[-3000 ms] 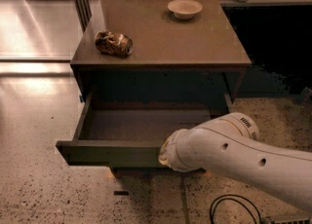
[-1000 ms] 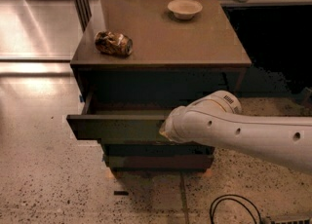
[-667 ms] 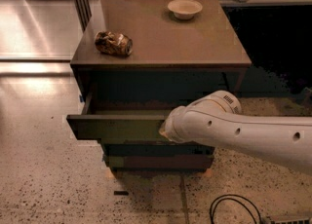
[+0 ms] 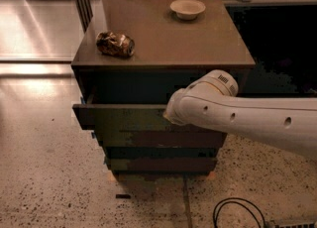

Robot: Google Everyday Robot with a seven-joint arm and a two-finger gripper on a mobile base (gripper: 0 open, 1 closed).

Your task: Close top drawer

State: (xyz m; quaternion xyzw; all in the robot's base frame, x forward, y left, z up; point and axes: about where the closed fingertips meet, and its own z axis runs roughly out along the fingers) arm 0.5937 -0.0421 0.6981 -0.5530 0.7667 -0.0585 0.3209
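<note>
- Nearly shut, the top drawer (image 4: 124, 116) sits uppermost in the cabinet (image 4: 163, 38), its front jutting a little past the two lower drawer fronts (image 4: 158, 145); a dark gap shows above it.
- Drawer front: flat, handle-less, dark olive-grey, scuffed, paint worn in patches.
- Gripper (image 4: 169, 116) at the tip of the smooth white arm (image 4: 247, 120), against the drawer front right of centre; the rounded wrist hides it, so released or clenched cannot be told.
- Cabinet top: matte brown, flat. Shallow pale round bowl (image 4: 187, 8) near the back; crumpled glossy brown can (image 4: 115, 44) near the left edge, well apart.
- Floor (image 4: 49, 172): speckled terrazzo; black cable (image 4: 237, 211) loops at lower right.
</note>
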